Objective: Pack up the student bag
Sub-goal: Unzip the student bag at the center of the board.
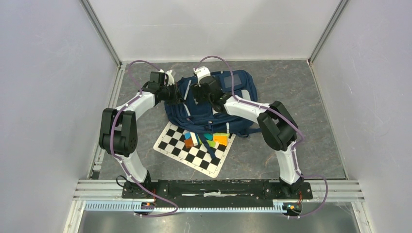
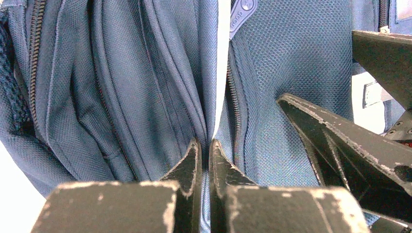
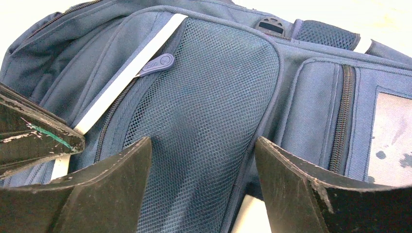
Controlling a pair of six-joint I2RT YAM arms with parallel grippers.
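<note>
left gripper (image 1: 178, 95), seen from above, sits at the left edge of the student bag (image 1: 238, 82). the right gripper (image 1: 201, 97) hangs over the bag's middle, just beside the left one. we see the bag lying on the grey surface (image 1: 301, 97), its near end over the far edge of a checkerboard (image 1: 177, 145) that carries a few coloured blocks (image 1: 206, 139). nothing of the bag's inside shows from here.

from the left wrist we see the left gripper's jaws pressed together on a fold of the bag's blue fabric, next to a zip line (image 2: 235, 111). part of the right gripper comes in from the right, close by.

from the right wrist, the right gripper's jaws stand wide apart and hold nothing, with the bag's mesh pocket (image 3: 214, 97) swelling up between them. the pocket's zip looks closed, its pull (image 3: 158, 63) lying by a pale stripe (image 3: 128, 68). we cannot tell what any pocket holds. a white patch (image 3: 393, 136) shows at the right.
</note>
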